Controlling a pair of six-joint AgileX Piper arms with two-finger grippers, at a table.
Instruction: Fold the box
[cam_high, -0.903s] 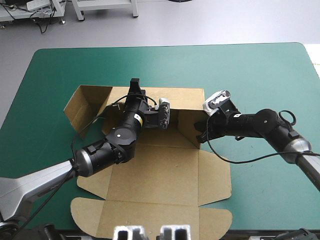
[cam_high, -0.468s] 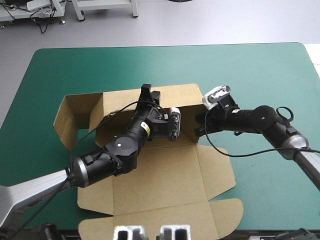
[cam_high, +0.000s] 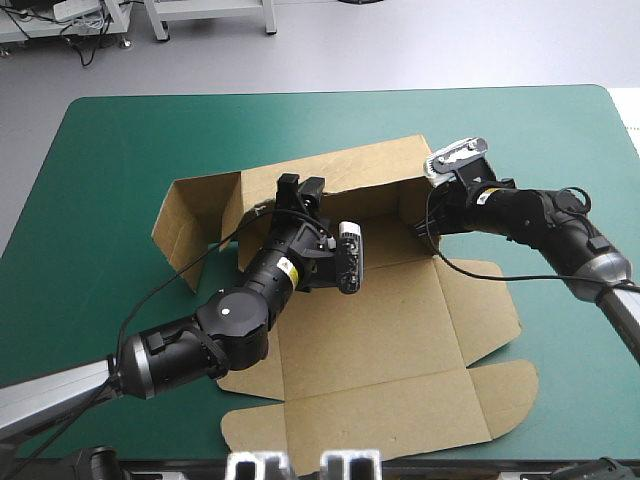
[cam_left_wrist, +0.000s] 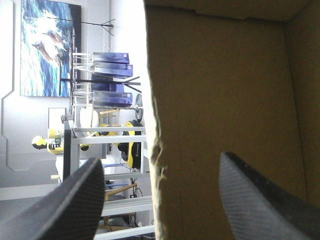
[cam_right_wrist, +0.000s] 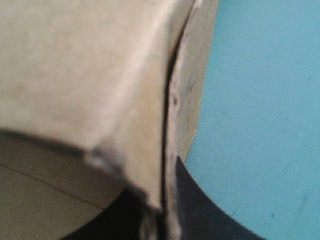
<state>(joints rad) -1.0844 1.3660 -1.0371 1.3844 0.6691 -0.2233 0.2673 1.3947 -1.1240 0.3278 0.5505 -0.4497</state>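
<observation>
The brown box (cam_high: 380, 330) lies open on the teal-green cover, turned at an angle, with its far wall (cam_high: 350, 175) raised. A side flap (cam_high: 195, 215) stands up at the left end of that wall. My left gripper (cam_high: 298, 186) is at the top of the far wall and open. In the left wrist view, the left gripper (cam_left_wrist: 161, 160) has its fingers wide apart with the wall's edge (cam_left_wrist: 152, 125) between them, untouched. My right gripper (cam_high: 424, 216) is at the wall's right corner. The right wrist view shows the right gripper (cam_right_wrist: 162, 200) shut on the doubled board (cam_right_wrist: 170, 125).
The box's rounded front flaps (cam_high: 500, 385) reach close to the table's front edge. Bare teal-green cover (cam_high: 120, 140) shows along the far side and at both ends of the table. The right arm stretches in over the cover from the right.
The box has swung round, its right end going farther away. My left gripper has opened and let go of the far wall. My right gripper has shut on the right corner.
</observation>
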